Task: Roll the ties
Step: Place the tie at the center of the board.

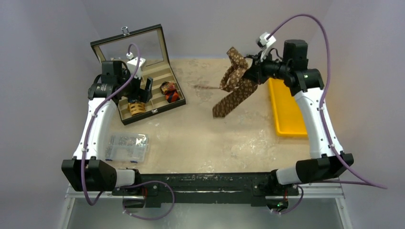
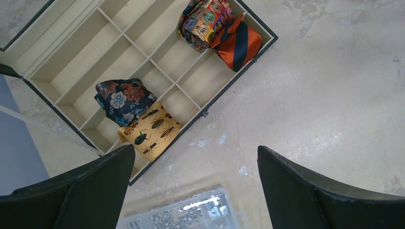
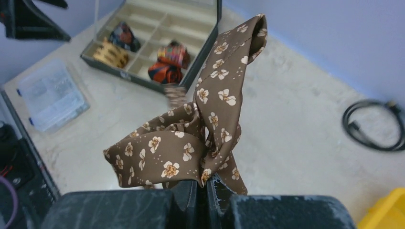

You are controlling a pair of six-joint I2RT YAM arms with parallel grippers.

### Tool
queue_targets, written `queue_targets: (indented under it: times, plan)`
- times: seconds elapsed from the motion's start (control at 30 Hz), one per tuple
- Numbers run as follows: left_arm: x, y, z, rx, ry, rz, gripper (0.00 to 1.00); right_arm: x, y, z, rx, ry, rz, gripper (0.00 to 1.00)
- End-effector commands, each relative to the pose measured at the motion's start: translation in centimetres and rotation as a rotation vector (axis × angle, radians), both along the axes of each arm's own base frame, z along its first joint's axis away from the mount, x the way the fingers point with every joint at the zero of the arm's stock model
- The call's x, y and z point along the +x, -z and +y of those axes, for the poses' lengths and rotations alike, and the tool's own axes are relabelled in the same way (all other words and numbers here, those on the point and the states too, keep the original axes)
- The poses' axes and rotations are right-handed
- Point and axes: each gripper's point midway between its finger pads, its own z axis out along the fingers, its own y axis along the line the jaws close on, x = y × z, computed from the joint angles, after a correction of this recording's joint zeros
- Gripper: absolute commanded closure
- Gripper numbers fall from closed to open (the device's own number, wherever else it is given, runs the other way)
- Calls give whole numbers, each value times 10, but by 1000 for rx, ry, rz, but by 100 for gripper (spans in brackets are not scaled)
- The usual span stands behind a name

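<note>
Right gripper (image 3: 205,190) clamped shut on brown flowered tie (image 3: 176,152), held in air well right of box (image 2: 71,67). Tie bunched at jaws, tail hanging down. Left gripper (image 2: 196,186) above box's front edge, jaws wide apart, nothing between. Rolled inside box: orange-black striped tie (image 2: 239,45) touching multicolour tie (image 2: 205,21); blue floral tie (image 2: 123,100) touching yellow insect-print tie (image 2: 152,130).

Soft, even light is falling from above, casting only faint shadows on the pale desk (image 1: 200,138); small glints are showing near its front edge; the brown tie (image 3: 210,124) is showing sharp while the case (image 3: 148,26) and cable (image 3: 375,125) behind are blurring; the dark fingers (image 2: 71,195) of the left pincer (image 2: 196,149) are looking soft.
</note>
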Motion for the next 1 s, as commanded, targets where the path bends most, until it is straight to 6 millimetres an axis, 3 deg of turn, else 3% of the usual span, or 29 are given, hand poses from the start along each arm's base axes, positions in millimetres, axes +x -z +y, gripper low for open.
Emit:
queue_targets:
  times: [0.0, 0.07, 0.1, 0.17, 0.3, 0.37, 0.43, 0.57, 0.7, 0.8, 0.97]
  plan:
    - [1, -33, -10, -45, 24, -99, 0, -1, 75, 1, -106, 4, 129, 94]
    - [-1, -33, -12, -53, 31, -97, 0, -5, 114, -3, -187, -5, 196, 49]
    - [-1, -32, -12, -54, 33, -95, 0, -5, 131, -10, -231, 9, 233, 33]
    - [-4, -32, -13, -53, 46, -92, 0, -10, 149, -21, -297, 11, 285, 21]
    - [-16, -25, -20, -47, 119, -77, 0, -22, 150, -67, -317, 136, 317, 22]
    - [-22, -20, -23, -45, 156, -77, 0, -41, 156, -97, -374, 165, 352, 25]
    - [-28, -13, -26, -43, 189, -73, 0, -63, 170, -139, -473, 218, 404, 31]
    - [-32, -6, -29, -39, 231, -59, 0, -126, 200, -204, -668, 297, 548, 40]
    - [-33, -2, -31, -36, 259, -53, 0, -178, 237, -241, -807, 352, 737, 46]
    - [-32, 0, -32, -31, 269, -58, 0, -180, 261, -251, -820, 414, 770, 47]
    - [-33, -5, -41, -28, 305, -71, 0, -146, 297, -258, -778, 477, 758, 47]
